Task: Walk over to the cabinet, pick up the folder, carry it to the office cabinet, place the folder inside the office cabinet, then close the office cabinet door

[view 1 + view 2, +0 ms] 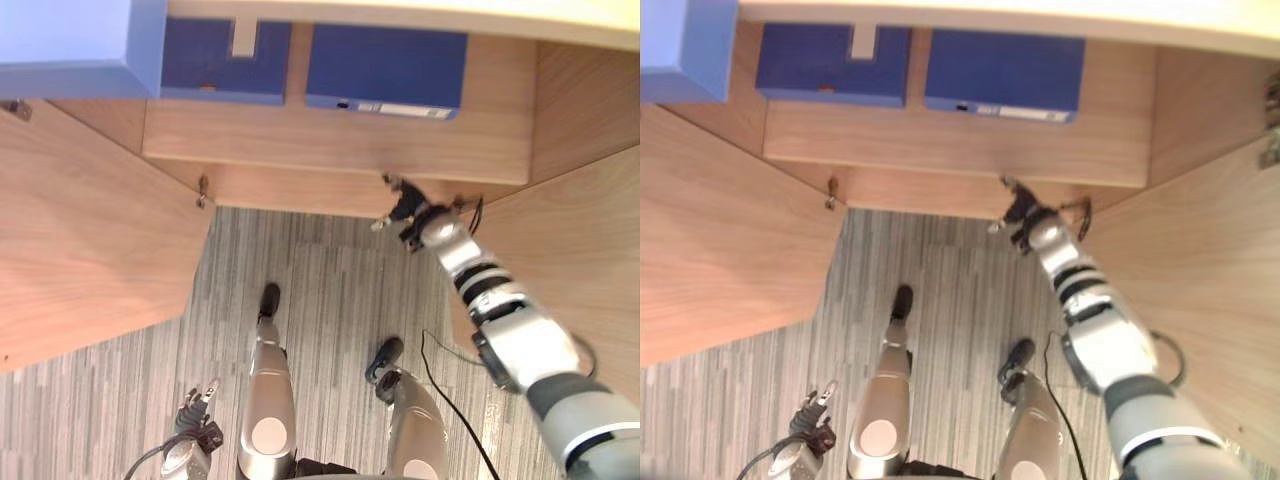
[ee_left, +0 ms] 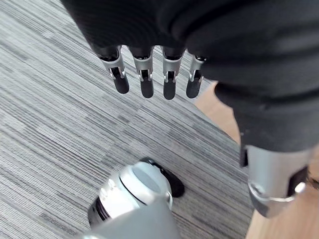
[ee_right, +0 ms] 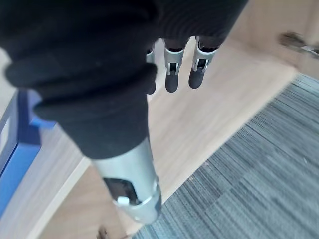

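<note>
While the right hand [image 1: 405, 212] hovers slack-fingered by the office cabinet [image 1: 330, 140], the dark-blue, white-labelled folder [image 1: 385, 68] lies inside.

Wooden shelf [image 1: 340, 135], blue folder [image 1: 225, 60], another blue folder [image 1: 385, 70] beside it

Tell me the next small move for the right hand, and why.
Probably swing the right hand out to the open right door and begin pushing it shut. The hand is empty, fingers straight, by the front edge of the cabinet shelf; the blue folders already lie inside; the left door also stands open.
</note>
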Motion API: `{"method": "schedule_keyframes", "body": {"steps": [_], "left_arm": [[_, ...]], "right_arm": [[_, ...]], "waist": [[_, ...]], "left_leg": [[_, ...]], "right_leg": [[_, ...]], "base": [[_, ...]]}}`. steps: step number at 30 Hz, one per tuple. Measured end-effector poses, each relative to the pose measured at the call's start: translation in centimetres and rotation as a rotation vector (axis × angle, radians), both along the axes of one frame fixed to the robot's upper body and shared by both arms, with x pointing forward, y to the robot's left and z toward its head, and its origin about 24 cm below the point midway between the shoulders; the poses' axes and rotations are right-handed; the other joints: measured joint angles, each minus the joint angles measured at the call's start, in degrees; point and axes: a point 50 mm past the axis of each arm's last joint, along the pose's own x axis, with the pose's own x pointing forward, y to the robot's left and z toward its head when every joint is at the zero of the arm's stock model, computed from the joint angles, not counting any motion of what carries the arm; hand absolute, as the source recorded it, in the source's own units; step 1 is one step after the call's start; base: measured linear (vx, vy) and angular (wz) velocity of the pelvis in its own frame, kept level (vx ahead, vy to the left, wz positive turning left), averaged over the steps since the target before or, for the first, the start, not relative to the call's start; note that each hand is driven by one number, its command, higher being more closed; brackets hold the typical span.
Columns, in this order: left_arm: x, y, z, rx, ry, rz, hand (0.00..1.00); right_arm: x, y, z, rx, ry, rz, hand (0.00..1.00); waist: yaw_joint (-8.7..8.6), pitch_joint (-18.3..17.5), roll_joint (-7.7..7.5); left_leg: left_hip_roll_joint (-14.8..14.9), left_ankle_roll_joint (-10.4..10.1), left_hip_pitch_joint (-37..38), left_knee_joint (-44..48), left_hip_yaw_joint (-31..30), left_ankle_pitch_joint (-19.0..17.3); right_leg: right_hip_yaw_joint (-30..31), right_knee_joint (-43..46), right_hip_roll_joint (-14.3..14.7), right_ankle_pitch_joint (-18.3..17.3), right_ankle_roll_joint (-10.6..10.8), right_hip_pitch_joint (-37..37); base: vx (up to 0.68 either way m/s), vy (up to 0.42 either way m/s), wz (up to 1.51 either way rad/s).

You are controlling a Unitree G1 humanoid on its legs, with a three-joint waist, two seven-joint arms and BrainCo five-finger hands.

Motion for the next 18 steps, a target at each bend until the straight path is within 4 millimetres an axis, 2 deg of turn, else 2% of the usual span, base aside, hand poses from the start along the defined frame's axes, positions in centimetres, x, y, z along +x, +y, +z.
{"method": "schedule_keyframes", "body": {"steps": [2,3,5,6,8,11,13,15,18], "left_arm": [[0.3,-0.3,0.1,0.016,0.002,-0.027,0.00],[0.3,-0.5,0.0,0.015,0.008,-0.032,0.00],[0.2,-1.6,-0.3,0.021,0.043,-0.070,0.00],[0.1,-1.8,-0.4,0.026,0.055,-0.083,0.00],[-0.5,-2.5,-0.8,0.049,0.097,-0.122,0.00],[-0.7,-3.6,-0.7,0.044,0.089,-0.115,0.00],[-0.3,-4.0,0.1,0.065,0.037,-0.105,0.00],[0.1,-3.8,1.0,0.093,-0.012,-0.089,0.00],[1.0,-3.5,2.6,0.151,-0.090,-0.077,0.00]], "right_arm": [[-2.7,1.2,-6.1,0.132,0.144,-0.067,0.00],[-3.7,1.7,-7.7,0.161,0.192,-0.081,0.00],[-8.4,2.4,-14.0,0.291,0.390,-0.195,0.00],[-9.7,2.4,-15.4,0.311,0.439,-0.230,0.00],[-13.8,1.8,-19.0,0.377,0.568,-0.369,0.00],[-16.2,0.8,-20.6,0.403,0.619,-0.484,0.00],[-18.1,0.0,-21.8,0.425,0.652,-0.574,0.00],[-19.4,-0.4,-22.4,0.465,0.669,-0.644,0.00],[-20.9,-0.4,-23.2,0.525,0.687,-0.729,0.00]], "waist": [[-1.45,-1.88,-1.10],[-1.75,-3.01,-1.45],[-3.16,-7.50,-1.81],[-3.39,-9.08,-1.82],[-3.78,-14.79,-1.66],[-4.33,-19.51,-0.95],[-4.51,-23.27,-0.48],[-4.71,-24.84,-0.29],[-4.88,-25.21,0.18]], "left_leg": [[0.28,-0.02,3.96,-1.19,1.38,-0.03],[0.36,-0.03,4.72,-1.64,1.56,-0.03],[0.34,-0.03,8.23,-3.02,1.79,-0.03],[0.29,-0.03,8.86,-3.29,1.85,-0.04],[0.09,-0.04,11.85,-5.04,2.09,-0.05],[-0.29,0.04,13.86,-6.93,1.88,0.10],[-0.87,0.11,15.10,-8.97,1.44,0.64],[-1.51,0.28,15.58,-9.83,1.08,0.92],[-2.61,0.42,16.10,-9.82,0.99,0.93]], "right_leg": [[-0.06,-1.60,0.05,0.01,0.20,3.56],[-0.11,-2.05,0.13,-0.05,0.31,4.22],[-0.94,-3.76,0.23,-0.09,0.73,8.11],[-1.18,-4.26,0.21,-0.11,0.86,8.99],[-1.78,-6.26,0.21,-0.21,1.57,12.21],[-3.07,-9.52,0.27,0.24,2.39,15.11],[-4.26,-12.80,0.30,1.51,3.02,17.52],[-4.73,-14.83,0.33,2.56,3.62,18.96],[-5.26,-17.73,0.08,4.85,3.99,21.54]], "base": [[0.05,0.006,-0.11],[0.05,0.008,-0.05],[0.09,0.020,0.06],[0.10,0.044,0.12],[0.09,0.056,0.09],[0.05,0.075,0.13],[0.08,0.087,0.21],[0.06,0.066,0.20],[0.09,0.062,0.09]]}}
